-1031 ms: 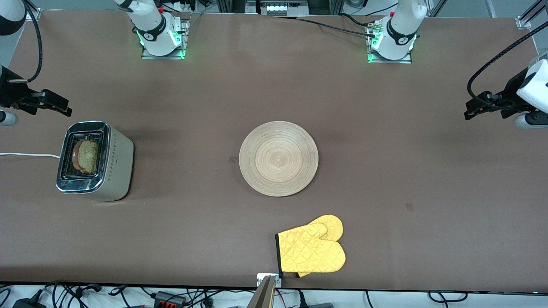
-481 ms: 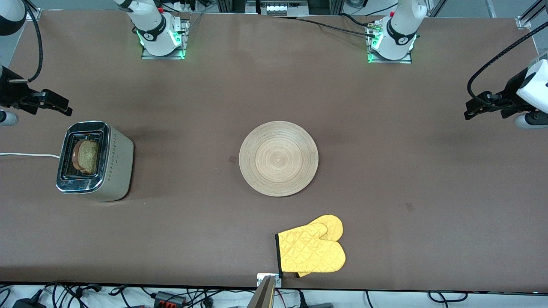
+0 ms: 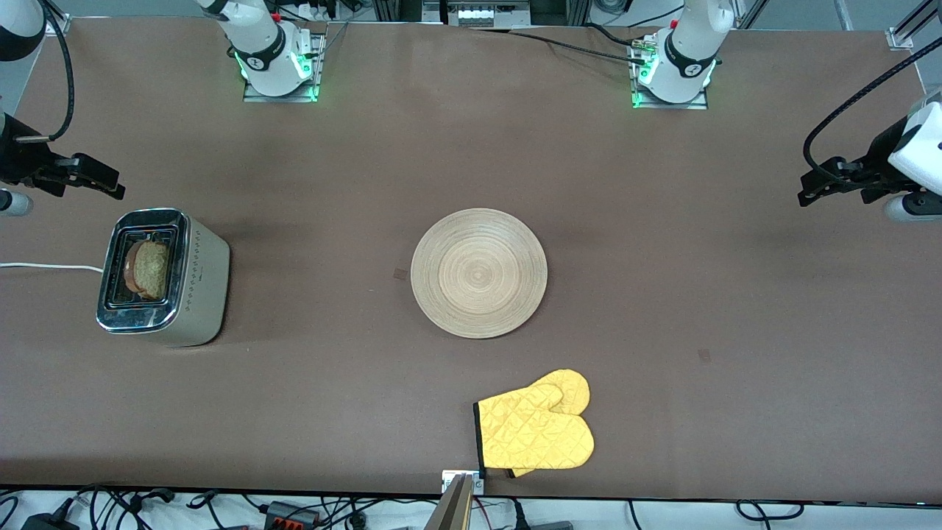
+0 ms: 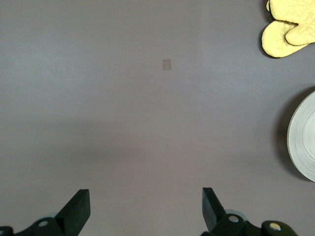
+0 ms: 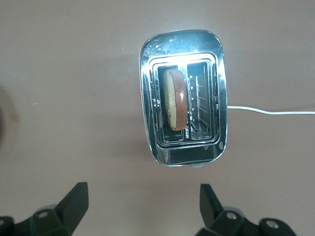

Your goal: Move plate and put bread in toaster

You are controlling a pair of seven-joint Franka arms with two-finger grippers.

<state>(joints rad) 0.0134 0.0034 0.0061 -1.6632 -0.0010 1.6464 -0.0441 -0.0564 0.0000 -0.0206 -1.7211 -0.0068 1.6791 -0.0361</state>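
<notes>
Bread (image 3: 151, 268) stood on edge in one slot of the toaster (image 3: 163, 277), leaning a little and sticking up above the chrome top, so by the look of it that half of the job was done. The toaster sat at the right arm's end of the table (image 3: 662, 243), its white cord (image 3: 44, 267) trailing off the edge. The plate (image 3: 478, 273) lay bare near the middle of the table, well apart from the toaster, with a yellow oven mitt (image 3: 536, 433) nearer the front camera; whether that was the plate's intended spot could not be judged, but nothing seemed left to do.

Both arms waited. The right gripper (image 5: 141, 205) hung over the table just beside the toaster, fingers spread wide and empty. The left gripper (image 4: 145, 209) hung over bare table at the left arm's end, likewise spread and empty.

A row of small marks ran along the toaster's side, probably settings, too fine to read. No brand or writing was legible anywhere.
</notes>
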